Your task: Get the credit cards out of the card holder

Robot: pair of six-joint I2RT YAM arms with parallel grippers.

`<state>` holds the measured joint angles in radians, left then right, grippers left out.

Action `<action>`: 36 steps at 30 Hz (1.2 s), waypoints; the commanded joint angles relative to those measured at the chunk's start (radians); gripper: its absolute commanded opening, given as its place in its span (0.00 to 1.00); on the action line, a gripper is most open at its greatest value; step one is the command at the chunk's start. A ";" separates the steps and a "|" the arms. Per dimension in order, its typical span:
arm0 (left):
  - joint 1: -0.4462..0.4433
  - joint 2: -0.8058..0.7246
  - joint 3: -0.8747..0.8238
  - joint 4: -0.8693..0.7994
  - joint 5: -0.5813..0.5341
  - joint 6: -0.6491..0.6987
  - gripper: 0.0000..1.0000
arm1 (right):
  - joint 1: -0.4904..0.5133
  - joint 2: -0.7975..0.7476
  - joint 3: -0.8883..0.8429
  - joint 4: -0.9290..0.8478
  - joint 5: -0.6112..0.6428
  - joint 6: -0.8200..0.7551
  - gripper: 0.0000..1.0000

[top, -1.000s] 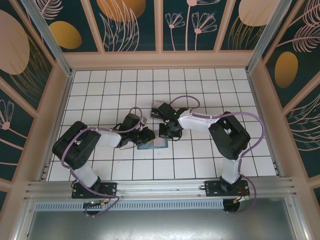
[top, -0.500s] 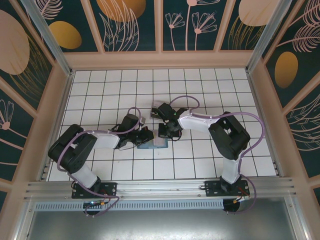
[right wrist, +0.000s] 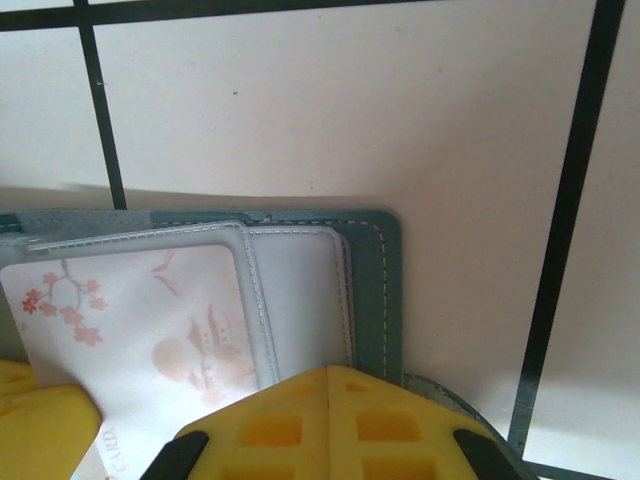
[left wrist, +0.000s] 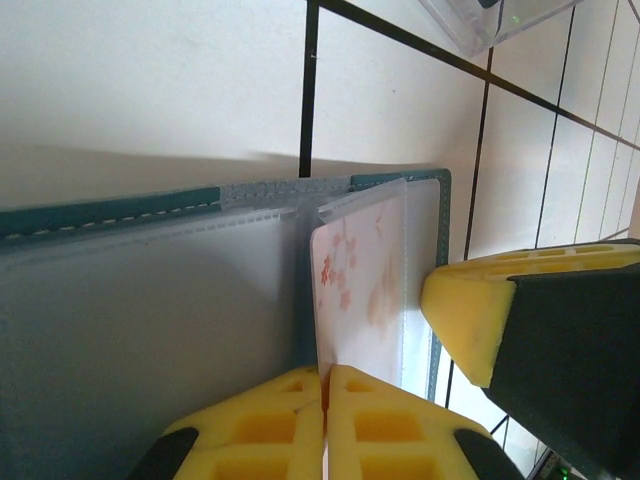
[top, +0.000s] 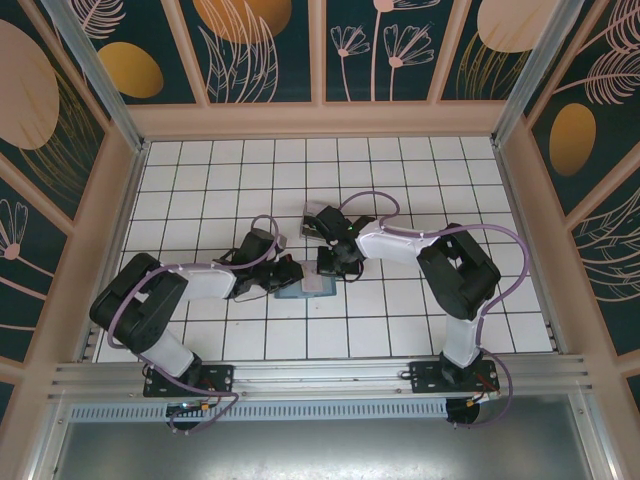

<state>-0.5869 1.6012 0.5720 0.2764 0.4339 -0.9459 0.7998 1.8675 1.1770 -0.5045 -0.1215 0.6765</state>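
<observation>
The card holder point(top: 306, 290) lies open on the tiled floor between both arms, teal outside with grey pockets point(left wrist: 150, 320). A pale credit card point(left wrist: 362, 285) printed with pink blossoms sticks out of a pocket. My left gripper point(left wrist: 325, 378) is shut, and the card's left edge runs into the seam between its yellow fingers. My right gripper point(right wrist: 329, 376) is shut, its fingertips pressed together on the holder's teal border point(right wrist: 375, 290). The blossom card point(right wrist: 140, 325) shows there too, left of the right gripper. In the overhead view the left gripper point(top: 284, 275) and right gripper point(top: 336, 266) flank the holder.
A clear plastic part of the right arm's wrist shows just beyond the holder. The right gripper's yellow finger point(left wrist: 480, 310) stands close beside the card. White tiles with black grout cover the floor point(top: 420, 190), and walls enclose it on three sides.
The left arm's elbow has swung down and to the left, and its gripper has drawn slightly left at the holder. The right arm has stayed still.
</observation>
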 commanded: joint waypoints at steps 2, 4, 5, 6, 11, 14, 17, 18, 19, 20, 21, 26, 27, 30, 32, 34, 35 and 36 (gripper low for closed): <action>0.009 0.013 -0.009 -0.045 -0.013 0.025 0.09 | -0.007 -0.009 -0.028 -0.065 0.060 0.024 0.11; 0.009 0.030 -0.012 -0.002 0.020 0.006 0.08 | -0.007 -0.030 -0.026 -0.056 0.048 0.032 0.19; 0.009 0.036 -0.012 0.014 0.028 0.000 0.08 | -0.007 -0.038 -0.020 -0.060 0.051 0.035 0.22; 0.009 0.041 -0.009 0.018 0.031 -0.002 0.09 | -0.005 -0.045 -0.015 -0.068 0.056 0.036 0.24; 0.009 0.064 0.004 0.015 0.033 0.005 0.09 | -0.004 -0.062 -0.008 -0.091 0.078 0.039 0.36; 0.010 0.075 0.008 0.013 0.033 0.010 0.10 | -0.004 -0.044 0.001 -0.120 0.109 0.039 0.41; 0.009 0.081 0.010 0.016 0.040 0.010 0.10 | -0.006 -0.024 -0.003 -0.110 0.105 0.029 0.44; 0.010 0.083 0.012 0.015 0.043 0.010 0.10 | -0.006 -0.016 -0.007 -0.098 0.094 0.028 0.44; 0.009 0.084 0.014 0.016 0.044 0.009 0.10 | -0.005 -0.011 -0.008 -0.086 0.081 0.028 0.45; 0.009 0.086 0.017 0.014 0.047 0.011 0.11 | -0.005 -0.008 -0.012 -0.071 0.064 0.027 0.45; 0.009 0.087 0.022 0.015 0.050 0.012 0.11 | -0.005 -0.005 -0.016 -0.058 0.051 0.028 0.46; 0.010 0.099 0.038 0.008 0.057 0.018 0.12 | -0.004 0.002 -0.017 -0.044 0.039 0.029 0.50; 0.009 0.102 0.040 0.009 0.058 0.019 0.12 | -0.004 0.003 -0.017 -0.045 0.039 0.029 0.51; 0.009 0.106 0.045 0.010 0.066 0.021 0.12 | -0.004 0.013 -0.012 -0.058 0.040 0.025 0.54; 0.009 0.107 0.048 0.011 0.069 0.019 0.12 | -0.004 0.016 -0.008 -0.066 0.046 0.024 0.55; 0.009 0.107 0.049 0.013 0.070 0.019 0.12 | -0.004 0.019 -0.007 -0.072 0.053 0.026 0.55; 0.010 0.106 0.051 0.011 0.071 0.019 0.12 | -0.004 0.022 -0.005 -0.078 0.058 0.028 0.54; 0.010 0.107 0.051 0.011 0.071 0.019 0.12 | -0.003 0.025 -0.002 -0.087 0.066 0.028 0.53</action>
<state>-0.5812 1.6844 0.6102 0.3180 0.5121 -0.9447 0.7994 1.8561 1.1751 -0.5571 -0.0780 0.7116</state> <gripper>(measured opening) 0.120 0.538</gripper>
